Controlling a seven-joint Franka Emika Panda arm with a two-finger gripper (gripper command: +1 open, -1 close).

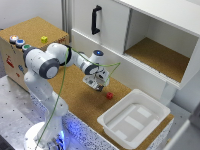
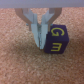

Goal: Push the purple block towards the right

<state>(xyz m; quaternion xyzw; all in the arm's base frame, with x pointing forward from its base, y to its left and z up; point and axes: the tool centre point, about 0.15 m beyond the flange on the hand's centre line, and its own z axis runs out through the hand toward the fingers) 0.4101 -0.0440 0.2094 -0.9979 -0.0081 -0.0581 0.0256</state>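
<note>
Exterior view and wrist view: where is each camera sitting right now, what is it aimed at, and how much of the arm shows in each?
Exterior view: high and off the arm, looking down on the cork table; the whole arm and gripper show, plus a red block and white tray.
Wrist view: on the wrist, looking down past the gripper; only its fingers show, beside the purple block.
Shared: the gripper and cork surface.
</note>
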